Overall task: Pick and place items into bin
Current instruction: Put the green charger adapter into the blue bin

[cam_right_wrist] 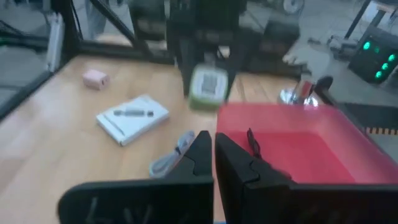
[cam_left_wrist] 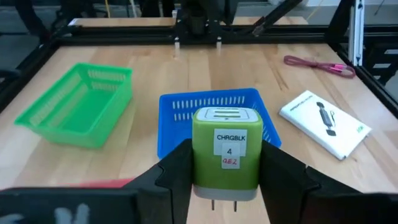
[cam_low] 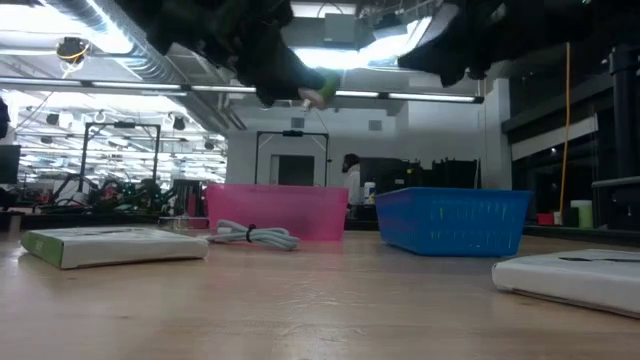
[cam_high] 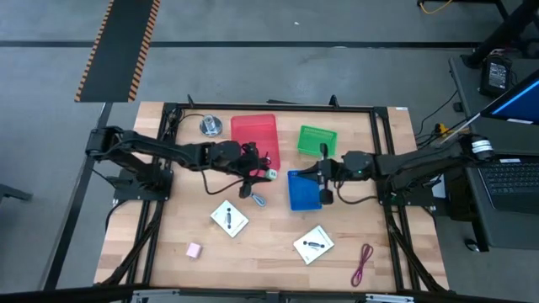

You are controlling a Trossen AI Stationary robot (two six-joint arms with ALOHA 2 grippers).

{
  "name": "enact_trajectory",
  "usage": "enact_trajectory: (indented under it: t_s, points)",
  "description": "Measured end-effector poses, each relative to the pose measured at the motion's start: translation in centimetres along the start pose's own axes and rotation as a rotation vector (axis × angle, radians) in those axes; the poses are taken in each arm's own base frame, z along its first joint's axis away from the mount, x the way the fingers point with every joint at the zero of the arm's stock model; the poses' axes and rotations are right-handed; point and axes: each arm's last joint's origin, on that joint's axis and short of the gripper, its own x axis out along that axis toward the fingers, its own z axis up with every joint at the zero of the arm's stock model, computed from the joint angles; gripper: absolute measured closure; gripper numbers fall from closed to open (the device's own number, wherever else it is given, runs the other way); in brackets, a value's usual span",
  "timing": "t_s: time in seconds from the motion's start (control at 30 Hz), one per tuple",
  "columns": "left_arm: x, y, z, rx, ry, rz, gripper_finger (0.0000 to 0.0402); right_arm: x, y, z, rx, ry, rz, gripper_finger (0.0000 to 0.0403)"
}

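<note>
My left gripper point(cam_high: 268, 174) is shut on the green-white piece point(cam_left_wrist: 226, 149), a green plug block with a white label. It hangs above the table between the red bin point(cam_high: 255, 135) and the blue bin point(cam_high: 303, 189). My right gripper point(cam_right_wrist: 214, 152) is shut and holds nothing, raised over the blue bin's right side point(cam_high: 325, 183). Flat on the table lie two white cards point(cam_high: 229, 217) point(cam_high: 314, 244), a pink cube point(cam_high: 194, 249), a dark red cord point(cam_high: 364, 263) and a silvery-blue cable point(cam_high: 257, 200). My left gripper pinches the green-white piece by its two opposite flat sides point(cam_left_wrist: 198, 163) between the two fingers point(cam_left_wrist: 177, 174). The fingers come from the table's left, slanting a little downward. The piece is lifted clear of the table, its labelled face toward the wrist camera and its metal prongs point(cam_left_wrist: 224, 205) pointing down.
A green bin point(cam_high: 317, 140) stands behind the blue one. A round silver disc point(cam_high: 210, 125) lies at the far left beside the red bin. A black frame rail point(cam_high: 269, 108) runs around the table. The near middle of the table, between the two cards, is bare wood.
</note>
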Motion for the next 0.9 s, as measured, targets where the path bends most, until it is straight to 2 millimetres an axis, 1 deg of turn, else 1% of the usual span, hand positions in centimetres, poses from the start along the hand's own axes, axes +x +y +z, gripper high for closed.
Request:
enact_trajectory:
  t_s: [0.1, 0.2, 0.47, 0.67, 0.9]
  points:
    - [1.4, 0.1, 0.7, 0.034, -0.004, -0.008, 0.0261, -0.6, -0.1, 0.4, 0.001, -0.013, 0.0, 0.0402]
    - [3.0, 0.2, 1.2, 0.075, 0.01, -0.013, 0.0261, -0.6, -0.1, 0.4, 0.001, -0.014, -0.001, 0.0402]
    - [7.3, 0.5, 1.3, 0.127, 0.076, -0.02, 0.0261, -0.5, 0.0, 0.0, 0.002, 0.026, 0.002, 0.0402]
    - [10.4, 0.7, 0.3, 0.132, 0.12, -0.024, 0.0261, -0.5, -0.1, -0.1, 0.021, 0.036, -0.005, 0.0402]
    - [13.0, 0.9, -0.8, 0.13, 0.15, -0.027, 0.0261, -0.6, -0.2, -0.4, 0.015, 0.068, -0.054, 0.0402]
